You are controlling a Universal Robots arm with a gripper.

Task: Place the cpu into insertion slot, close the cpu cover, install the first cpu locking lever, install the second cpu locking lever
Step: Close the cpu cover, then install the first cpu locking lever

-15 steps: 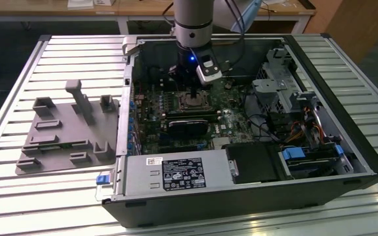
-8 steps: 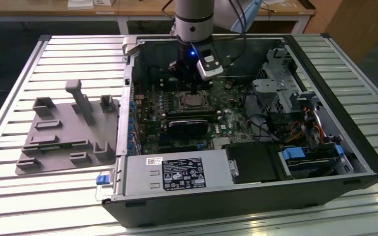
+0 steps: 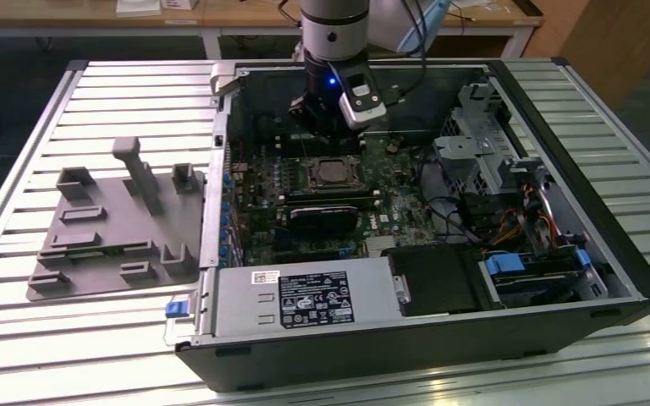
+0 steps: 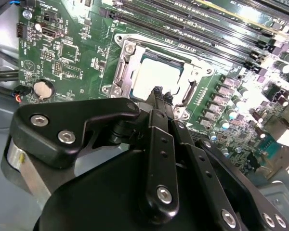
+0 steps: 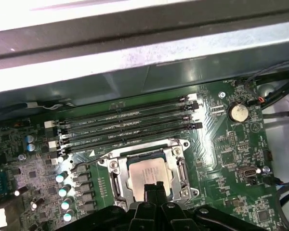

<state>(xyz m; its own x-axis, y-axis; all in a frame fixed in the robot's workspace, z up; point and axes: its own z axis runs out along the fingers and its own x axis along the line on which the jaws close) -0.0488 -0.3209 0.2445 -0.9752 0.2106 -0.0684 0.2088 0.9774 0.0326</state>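
Observation:
The cpu (image 5: 147,172) lies flat in the insertion slot (image 4: 156,58) on the green motherboard, its pale metal top catching the light. The cpu cover (image 5: 116,174), a dull silver frame, lies down around the chip. In both wrist views my gripper (image 5: 153,188) hovers over one edge of the chip with its black fingers pressed together and nothing between them. The exterior view shows the gripper (image 3: 322,144) reaching down into the open computer case just behind the socket and cpu (image 3: 331,173). I cannot tell how the locking levers stand.
Several long memory slots (image 5: 125,125) run beside the socket, and a coin battery (image 5: 238,112) sits nearby. A black card (image 3: 325,216), a power supply (image 3: 291,300) and a drive cage (image 3: 494,144) crowd the case. A grey fixture plate (image 3: 111,228) lies on the slatted table.

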